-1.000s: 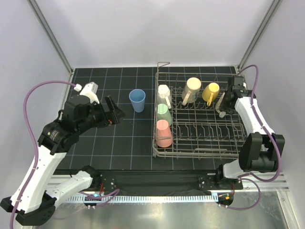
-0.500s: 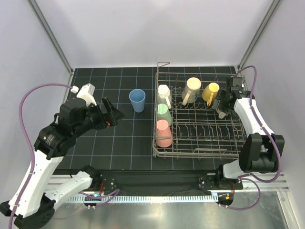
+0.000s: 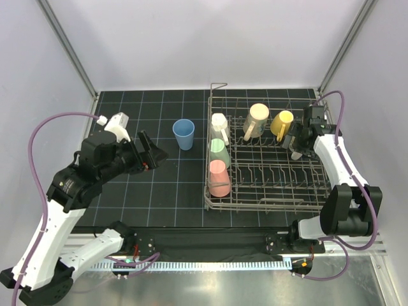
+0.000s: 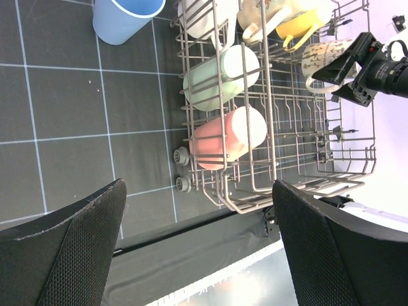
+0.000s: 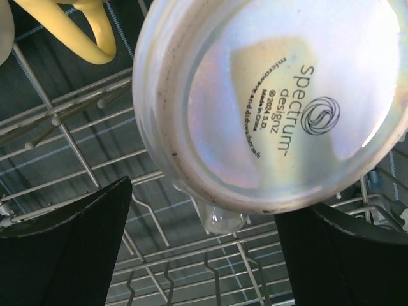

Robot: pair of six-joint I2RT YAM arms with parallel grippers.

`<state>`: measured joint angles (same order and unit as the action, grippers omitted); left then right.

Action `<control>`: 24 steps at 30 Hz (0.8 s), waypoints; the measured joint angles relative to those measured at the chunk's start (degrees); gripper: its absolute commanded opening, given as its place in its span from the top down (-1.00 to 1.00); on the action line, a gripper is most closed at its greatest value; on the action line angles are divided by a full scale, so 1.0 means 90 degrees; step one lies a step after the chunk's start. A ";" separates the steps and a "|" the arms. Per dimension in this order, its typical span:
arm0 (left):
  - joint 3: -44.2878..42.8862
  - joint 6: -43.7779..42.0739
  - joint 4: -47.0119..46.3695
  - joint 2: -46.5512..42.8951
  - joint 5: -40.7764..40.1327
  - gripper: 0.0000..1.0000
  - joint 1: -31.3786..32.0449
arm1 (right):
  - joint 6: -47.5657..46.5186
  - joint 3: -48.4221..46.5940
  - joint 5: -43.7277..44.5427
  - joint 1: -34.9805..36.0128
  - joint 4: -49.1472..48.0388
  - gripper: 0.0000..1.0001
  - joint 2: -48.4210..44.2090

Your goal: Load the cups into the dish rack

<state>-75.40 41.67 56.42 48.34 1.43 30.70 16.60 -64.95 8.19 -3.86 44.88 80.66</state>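
Dark tabletop (image 3: 159, 191) across the middle here: a black mat ruled into squares by thin pale lines, and the left wrist view picks up a few pale specks on it. Behind it, a plain white back wall (image 3: 204, 44). There's a white left side panel (image 3: 25, 76) and a right side panel (image 3: 389, 64). Slim metal posts rise from the far corners, left post (image 3: 67, 48) and right post (image 3: 346, 44). At the near edge come a black band (image 3: 210, 237), a white toothed strip (image 3: 210, 263), then a shiny metal sheet (image 3: 210, 287).
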 measured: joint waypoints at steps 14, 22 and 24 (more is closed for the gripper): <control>-0.0002 0.0117 -0.0034 0.0442 0.0129 -0.79 0.0000 | -0.0007 0.0041 -0.0005 0.0000 0.0170 -0.86 -0.0430; -0.0117 0.0219 -0.0049 0.1022 -0.0352 -0.76 0.0000 | -0.0012 0.0109 -0.0058 0.0000 0.0357 -0.86 -0.0816; -0.0163 0.0274 -0.0073 0.1239 -0.0527 -0.75 0.0000 | -0.0015 0.0109 -0.0092 0.0000 0.0440 -0.86 -0.0950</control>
<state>-76.86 44.14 55.77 59.48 -3.31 30.70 16.47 -63.96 7.35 -3.86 48.84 72.12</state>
